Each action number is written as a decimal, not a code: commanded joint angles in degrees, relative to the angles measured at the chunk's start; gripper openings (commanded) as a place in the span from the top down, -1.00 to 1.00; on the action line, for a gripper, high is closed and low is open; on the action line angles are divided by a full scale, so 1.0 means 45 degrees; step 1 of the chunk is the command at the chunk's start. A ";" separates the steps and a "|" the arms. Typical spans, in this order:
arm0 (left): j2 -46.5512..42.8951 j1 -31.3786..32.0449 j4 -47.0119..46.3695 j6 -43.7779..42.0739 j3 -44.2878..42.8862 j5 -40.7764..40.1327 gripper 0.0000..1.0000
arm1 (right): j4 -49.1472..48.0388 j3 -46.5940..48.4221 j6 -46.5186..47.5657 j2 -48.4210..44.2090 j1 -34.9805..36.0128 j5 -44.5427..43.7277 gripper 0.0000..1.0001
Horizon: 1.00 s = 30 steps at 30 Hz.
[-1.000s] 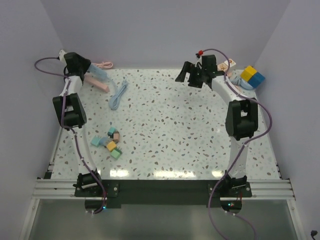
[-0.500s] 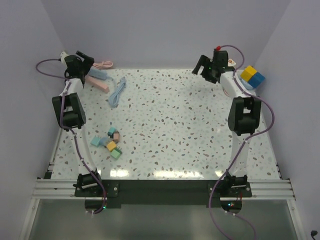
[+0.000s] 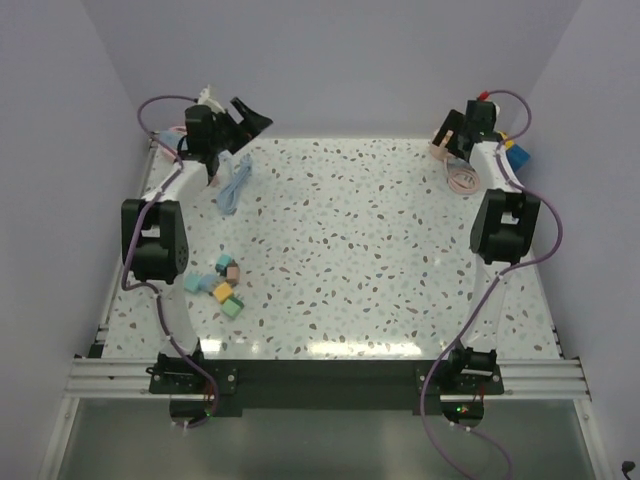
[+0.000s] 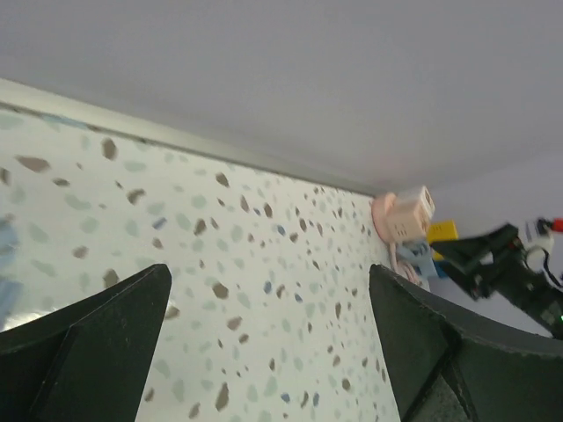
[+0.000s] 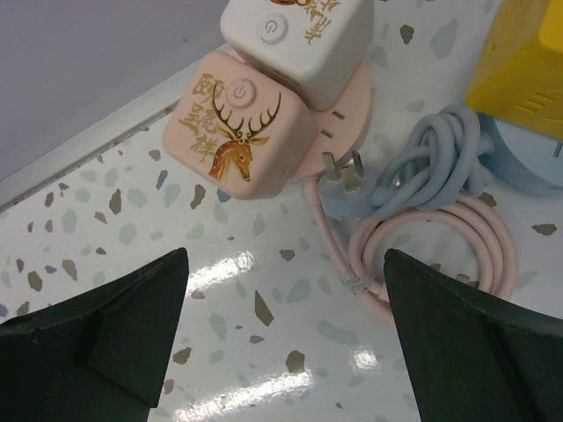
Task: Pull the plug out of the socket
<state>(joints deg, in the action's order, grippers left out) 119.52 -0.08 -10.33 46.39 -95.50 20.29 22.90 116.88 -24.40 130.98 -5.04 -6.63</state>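
Observation:
A pink cube socket (image 5: 237, 123) with a deer print stands on a round pink base (image 5: 347, 110), and a white cube socket (image 5: 299, 40) is right behind it. A plug (image 5: 341, 169) with bare metal prongs lies flat beside the base with its light blue coiled cord (image 5: 422, 255). My right gripper (image 5: 283, 290) hovers open just in front of the pink socket, holding nothing; in the top view this right gripper (image 3: 452, 135) is at the back right corner. My left gripper (image 3: 245, 120) is raised at the back left, open and empty. The left wrist view shows the left gripper (image 4: 268, 290) facing the far pink socket (image 4: 405, 215).
The looped light blue cord (image 5: 431, 171) and a yellow block (image 5: 523, 75) lie right of the sockets. Another blue cable (image 3: 235, 185) lies at the back left. Several small coloured blocks (image 3: 222, 285) sit at mid left. Walls close in the back and both sides.
The left gripper opened and swung from the back left corner toward the right. The right arm moved right into the back right corner, over the sockets.

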 commanded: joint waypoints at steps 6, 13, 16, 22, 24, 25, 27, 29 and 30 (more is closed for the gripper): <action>-0.1424 0.0544 -0.1279 0.0081 0.2706 0.1388 -1.00 | 0.0185 0.0141 0.2395 0.0932 -0.0208 0.1179 -0.79; -0.1424 0.0525 -0.1045 0.0023 0.2766 0.1506 -1.00 | 0.0515 -0.0115 0.2494 0.1440 -0.0228 0.1084 -0.77; -0.1483 0.0544 -0.0947 0.0043 0.2844 0.1545 -1.00 | 0.1823 0.1133 0.2299 0.2161 -0.0248 0.1064 -0.70; -0.1951 0.0525 -0.0967 0.0004 0.3468 0.1642 -1.00 | 0.2199 0.0475 0.2083 0.1853 -0.0092 0.0830 -0.63; -0.2223 0.0525 -0.1044 -0.0055 0.3838 0.1662 -1.00 | 0.2100 -0.0346 0.2181 0.1286 0.0103 0.0849 -0.52; -0.2302 0.0525 -0.1084 -0.0055 0.3976 0.1739 -1.00 | 0.2138 -0.0561 0.2239 0.1130 0.0162 0.0946 -0.44; -0.2575 0.0525 -0.1162 -0.0055 0.4365 0.1857 -1.00 | 0.2275 -0.1050 0.2434 0.0797 0.0493 0.1335 -0.21; -0.2810 0.0525 -0.1220 -0.0075 0.4678 0.1974 -1.00 | 0.2548 -0.1517 0.2725 0.0563 0.0960 0.1454 -0.12; -0.3101 0.0525 -0.1279 -0.0113 0.5009 0.2013 -1.00 | 0.2549 -0.1714 0.2805 0.0484 0.1021 0.1455 -0.05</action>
<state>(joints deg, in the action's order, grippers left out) 110.43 2.33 -12.91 46.46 -75.33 27.44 27.81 112.66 -13.13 136.29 -4.12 -2.92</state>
